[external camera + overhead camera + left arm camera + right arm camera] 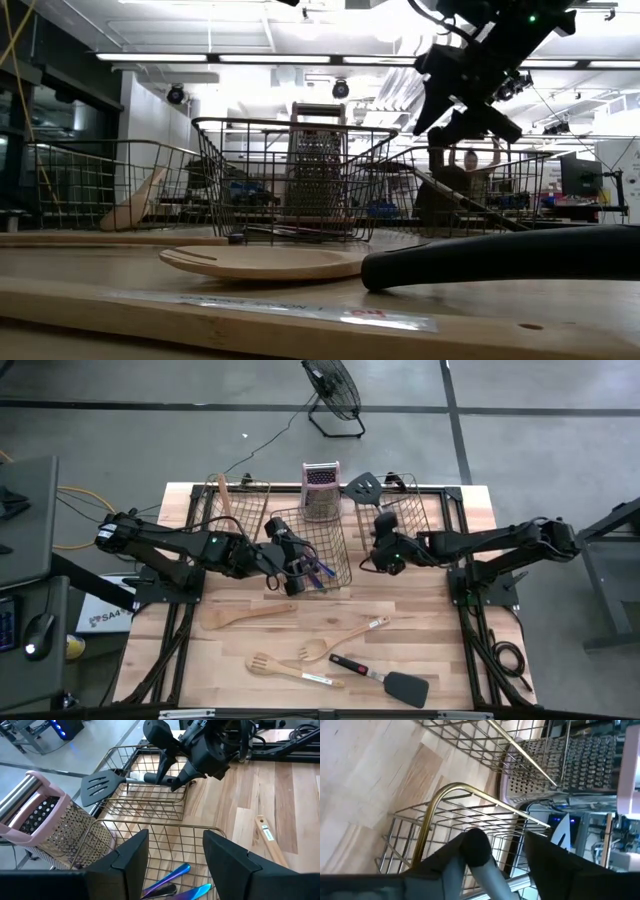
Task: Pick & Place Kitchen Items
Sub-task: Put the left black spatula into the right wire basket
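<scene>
On the table (430, 650), box grater (320, 490) stands at the middle basket's back end; both grippers' jaws stand parted.

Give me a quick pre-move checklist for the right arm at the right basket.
1. Right gripper open: ok, fingers spread in its wrist view.
2. Black spatula released into the right basket: ok, handle inside, blade hanging over the rim.
3. Spatula handle clear of the fingers: not ok, it sits between them.
4. Left gripper out of the way: ok, open over the middle basket.
5. Utensils left on the table: ok, wooden fork and others lie apart.
</scene>
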